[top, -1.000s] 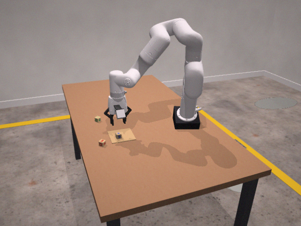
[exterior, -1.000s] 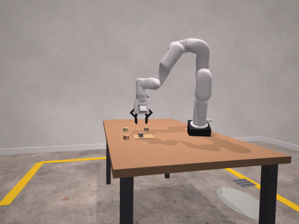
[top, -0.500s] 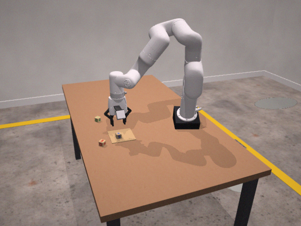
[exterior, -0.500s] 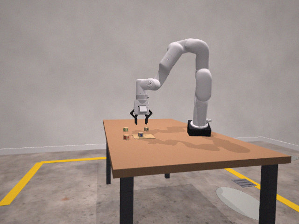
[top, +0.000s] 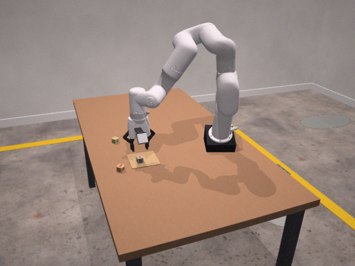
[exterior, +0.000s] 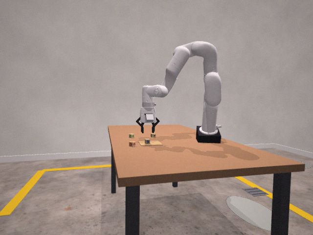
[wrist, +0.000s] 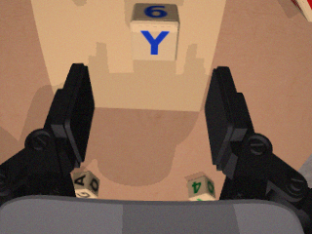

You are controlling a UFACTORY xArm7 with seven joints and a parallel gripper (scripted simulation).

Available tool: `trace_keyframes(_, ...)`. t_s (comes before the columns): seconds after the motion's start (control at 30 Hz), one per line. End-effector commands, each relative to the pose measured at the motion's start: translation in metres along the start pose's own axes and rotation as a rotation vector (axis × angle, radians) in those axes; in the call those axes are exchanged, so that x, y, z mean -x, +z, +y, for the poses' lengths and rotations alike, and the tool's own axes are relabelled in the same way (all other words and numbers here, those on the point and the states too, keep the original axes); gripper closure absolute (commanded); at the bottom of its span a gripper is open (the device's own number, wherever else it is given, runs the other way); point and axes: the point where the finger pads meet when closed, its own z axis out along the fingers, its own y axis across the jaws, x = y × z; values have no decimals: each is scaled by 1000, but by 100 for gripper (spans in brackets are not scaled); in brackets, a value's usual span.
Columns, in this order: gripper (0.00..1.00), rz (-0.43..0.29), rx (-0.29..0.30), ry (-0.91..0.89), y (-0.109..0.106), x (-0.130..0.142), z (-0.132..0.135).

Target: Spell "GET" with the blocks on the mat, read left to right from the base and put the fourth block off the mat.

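A tan mat (top: 151,160) (exterior: 157,143) (wrist: 65,14) lies flat on the table. On it stands one block (top: 139,159) (exterior: 147,141) (wrist: 154,29) with a blue Y and a blue 6 showing in the wrist view. My gripper (top: 139,148) (exterior: 147,131) (wrist: 149,85) hangs above the mat's edge, short of that block, fingers partly apart with nothing between them. A red-lettered block (top: 120,168) (exterior: 132,144) lies off the mat. A green-lettered block (top: 115,139) (exterior: 131,135) (wrist: 201,186) and a dark-lettered block (exterior: 152,135) (wrist: 85,183) also lie off the mat, behind the gripper.
The brown table (top: 200,194) (exterior: 202,161) carries the robot's black base (top: 219,142) (exterior: 208,137) well to the right of the mat. The table's left edge runs close to the green and red blocks.
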Motion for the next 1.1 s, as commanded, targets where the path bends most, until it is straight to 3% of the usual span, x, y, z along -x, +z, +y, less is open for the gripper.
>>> trace_keyframes(0.0,31,-1,4,0,7,0,2)
trace_keyframes(0.57,31,-1,4,0,26,0,2)
trace_keyframes(1.07,31,-1,4,0,30,0,2)
